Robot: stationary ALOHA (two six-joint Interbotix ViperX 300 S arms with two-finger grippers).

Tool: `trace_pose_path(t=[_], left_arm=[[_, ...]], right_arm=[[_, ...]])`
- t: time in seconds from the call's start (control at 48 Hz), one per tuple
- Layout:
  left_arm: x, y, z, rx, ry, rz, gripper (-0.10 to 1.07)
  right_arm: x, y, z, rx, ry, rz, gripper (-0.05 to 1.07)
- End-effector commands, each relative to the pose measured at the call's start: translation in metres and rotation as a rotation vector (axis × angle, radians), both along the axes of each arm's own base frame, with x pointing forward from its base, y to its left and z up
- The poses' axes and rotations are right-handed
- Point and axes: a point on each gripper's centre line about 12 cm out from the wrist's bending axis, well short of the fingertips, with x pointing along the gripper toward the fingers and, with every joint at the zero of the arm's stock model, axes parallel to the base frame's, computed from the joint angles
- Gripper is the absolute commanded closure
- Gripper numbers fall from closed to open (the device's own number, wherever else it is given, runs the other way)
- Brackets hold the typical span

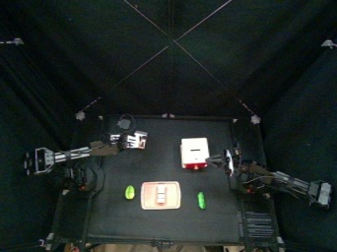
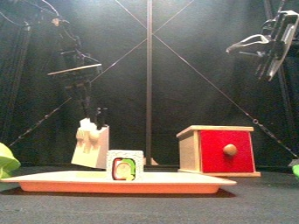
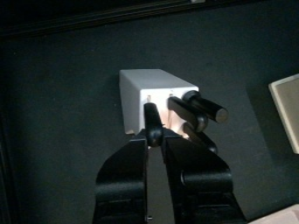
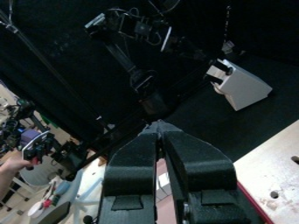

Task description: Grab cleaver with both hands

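The cleaver (image 3: 208, 108) is stored handle-up in the white knife block (image 3: 155, 98), which stands toward the far left corner of the counter (image 1: 112, 202). In the left wrist view four dark handles are seen projecting from the block's slotted face; which of them belongs to the cleaver cannot be confirmed, and the one in line with the left tool's jaws is taken to be it.

The left tool (image 3: 156, 133) is held directly over the block, with its jaws partly open and nothing clamped between them. The right tool (image 4: 160, 140) is raised high above the right side of the counter, well apart from the block; its jaws are likewise partly open, empty.

Handling characteristics (judged, not observed): the cleaver is expected to be rigid and blade-heavy, so it is likely to tip blade-down once withdrawn. The smooth dark handle may be slippery between hard jaws. The block is probably light and may be lifted or toppled if the blade binds in its slot.

Recommended grip: the handle is to be taken near its middle by one tool. The second tool is to be applied further along the same handle or, once exposed, on the blade's spine (never on the edge). Both tools must be opened further before approach.

The red-fronted wooden box (image 1: 195, 155) and the tray (image 1: 160, 196) are not involved.
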Motion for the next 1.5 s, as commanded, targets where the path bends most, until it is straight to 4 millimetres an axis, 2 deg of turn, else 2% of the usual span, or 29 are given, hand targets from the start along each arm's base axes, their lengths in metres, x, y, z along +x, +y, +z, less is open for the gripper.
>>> trace_pose_path(t=[0.0, 0.354, 0.854, 1.021, 1.312, 1.479], left_arm=[[0.001, -0.001, 0.018, 0.019, -0.039, 0.001, 0.58], [-0.015, -0.011, 0.036, 0.030, -0.063, 0.008, 0.58], [-0.040, -0.042, 0.064, 0.059, -0.104, -0.053, 0.58], [-0.051, -0.050, 0.064, 0.061, -0.103, -0.073, 0.58], [-0.068, -0.075, 0.068, 0.086, -0.156, -0.197, 0.58], [-0.062, -0.092, 0.070, 0.092, -0.185, -0.304, 0.58]], right_arm=[[0.002, -0.002, 0.001, 0.003, 0.001, -0.002, 0.56], [0.002, -0.002, 0.001, 0.003, 0.001, -0.002, 0.56], [0.002, -0.002, 0.001, 0.004, 0.002, -0.002, 0.56], [0.002, -0.002, 0.001, 0.004, 0.002, -0.002, 0.56], [0.002, -0.002, 0.001, 0.004, 0.003, -0.005, 0.56], [0.002, -0.003, 0.001, 0.004, 0.003, -0.011, 0.56]])
